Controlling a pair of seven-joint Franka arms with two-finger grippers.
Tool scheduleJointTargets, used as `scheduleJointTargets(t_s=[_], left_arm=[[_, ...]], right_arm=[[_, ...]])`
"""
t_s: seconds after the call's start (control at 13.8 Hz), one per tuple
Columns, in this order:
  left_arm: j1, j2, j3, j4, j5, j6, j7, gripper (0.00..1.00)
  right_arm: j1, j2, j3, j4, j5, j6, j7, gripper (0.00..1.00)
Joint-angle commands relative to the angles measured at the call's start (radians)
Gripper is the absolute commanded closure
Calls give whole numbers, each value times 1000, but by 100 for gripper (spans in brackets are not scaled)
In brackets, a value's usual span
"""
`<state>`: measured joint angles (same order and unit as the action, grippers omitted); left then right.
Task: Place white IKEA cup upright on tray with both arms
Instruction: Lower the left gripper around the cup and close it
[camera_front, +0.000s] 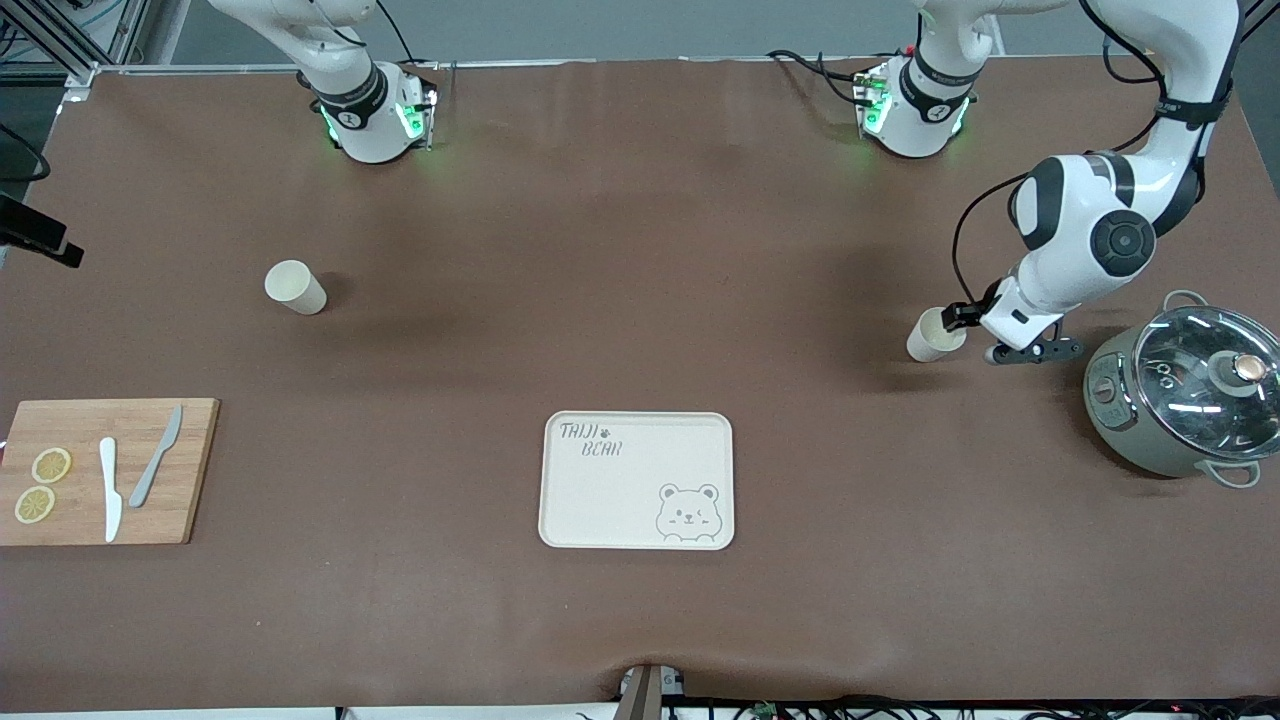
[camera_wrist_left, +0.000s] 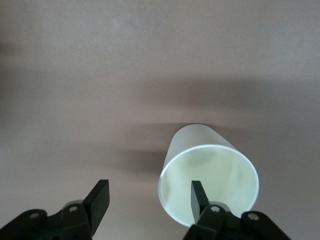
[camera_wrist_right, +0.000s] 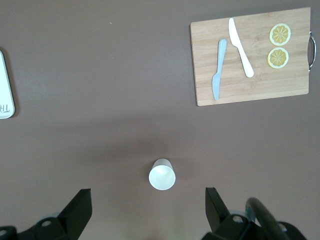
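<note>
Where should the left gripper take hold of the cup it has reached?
At the rim, from above. The white cup stands upright with its mouth open, and the left gripper already has one finger inside the mouth and the other outside, so closing pinches the wall.

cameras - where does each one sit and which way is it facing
Front view: high across the table, facing both arm bases; left gripper at a cup.
Left wrist view: on the left wrist, looking down; open fingers straddle that cup's rim.
Right wrist view: high on the right wrist, looking down at another cup; fingers open.
Shared: cutting board, tray.
</note>
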<state>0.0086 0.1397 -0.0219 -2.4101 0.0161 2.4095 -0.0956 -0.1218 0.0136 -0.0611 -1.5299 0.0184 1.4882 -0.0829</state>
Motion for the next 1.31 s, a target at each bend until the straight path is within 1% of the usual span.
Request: scheduleJointTargets(t_s=[0.0,0.15,0.22,0.29,0.44,0.51,0.65,0.73,0.87,0.94,1.09,1.24], left_arm=[[-2,18,-7,-4,-21,20,4,39],[-2,34,-18,-3,-41,23,4,52],[-2,44,-26,-1,-47,29,4,63],[-2,52,-33,-3,-48,45,4,73],[-4,64,-38,3,-48,49,4,94],[-4,64,-46,3,-48,49,4,100],[-4,64,-56,6,-48,49,4,100],[-4,63,-56,9,-48,48,5,100],[-4,52,-56,23,-48,36,20,100],[-5,47,-61,34,-48,22,20,100],[-2,37,-110,61,-48,-19,7,100],[-4,32,-131,127,-48,-114,2,100]], right_arm=[[-21,22,14,25,-8,-19,-12,0],[-22,46,14,25,-26,-13,-12,0],[-24,63,14,25,-50,-9,-12,0],[-41,101,12,27,-66,-12,-14,0],[-70,117,13,11,-60,-25,-5,0],[-76,117,14,-8,-54,-28,2,0],[-70,109,15,-35,-43,-46,44,0],[-71,109,15,-51,-41,-69,78,0],[-65,106,17,-88,-41,-130,80,0],[-65,98,18,-117,-41,-128,80,0],[-68,57,18,-177,-41,-53,80,0],[-59,57,21,-177,-43,-39,72,0]])
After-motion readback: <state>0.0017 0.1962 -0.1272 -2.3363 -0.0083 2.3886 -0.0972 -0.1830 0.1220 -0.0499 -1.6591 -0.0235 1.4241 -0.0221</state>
